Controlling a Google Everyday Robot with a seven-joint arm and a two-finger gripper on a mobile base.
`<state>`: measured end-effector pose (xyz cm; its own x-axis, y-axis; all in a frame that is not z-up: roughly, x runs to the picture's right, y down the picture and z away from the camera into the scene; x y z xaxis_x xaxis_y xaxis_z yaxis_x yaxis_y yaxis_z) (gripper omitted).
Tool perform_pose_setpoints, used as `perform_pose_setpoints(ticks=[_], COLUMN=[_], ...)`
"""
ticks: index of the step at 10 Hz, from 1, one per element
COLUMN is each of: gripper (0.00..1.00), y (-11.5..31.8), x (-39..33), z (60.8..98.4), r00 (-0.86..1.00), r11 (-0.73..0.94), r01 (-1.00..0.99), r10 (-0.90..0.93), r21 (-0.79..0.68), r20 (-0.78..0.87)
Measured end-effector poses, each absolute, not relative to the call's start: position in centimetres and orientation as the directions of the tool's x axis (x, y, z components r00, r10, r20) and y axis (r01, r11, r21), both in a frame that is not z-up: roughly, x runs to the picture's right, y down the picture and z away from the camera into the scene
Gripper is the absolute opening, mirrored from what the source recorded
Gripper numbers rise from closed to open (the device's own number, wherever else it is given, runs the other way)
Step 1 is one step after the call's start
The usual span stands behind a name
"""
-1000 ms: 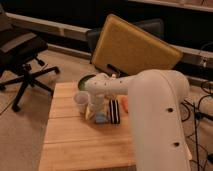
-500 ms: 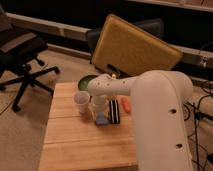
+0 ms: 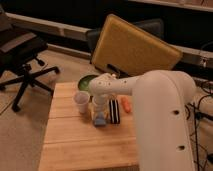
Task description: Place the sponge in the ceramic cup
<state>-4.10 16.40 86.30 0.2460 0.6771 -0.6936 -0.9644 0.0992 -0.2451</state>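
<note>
white robot arm (image 3: 160, 110) fills the right foreground, reaching left over the wooden counter (image 3: 75, 145). a yellow board (image 3: 132, 47) leans behind it. a black office chair (image 3: 20, 55) stands on the floor to the left, well apart. on the counter's far edge sits a dark green bowl (image 3: 86, 81). the ceramic cup (image 3: 81, 101) stands upright just in front of the bowl. a black bar with white stripe (image 3: 114, 111) lies right of the end effector (image 3: 100, 116), which points down near the cup, fingers drawn together and clamped on the sponge (image 3: 100, 122). the sponge is light blue, low at the counter surface, between cup and bar. a small orange piece (image 3: 126, 104) lies just right of the bar.
</note>
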Motion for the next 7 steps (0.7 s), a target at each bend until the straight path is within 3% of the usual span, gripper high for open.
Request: perform_pose_setpoints(ticks=[7], gripper=[0.0], y=[11.7], x=[-2.8], z=[79.2], r00=[0.109], r11=[0.054], r01=[-0.993], r10=[0.757], r21=[-0.105], r20=[-0.644])
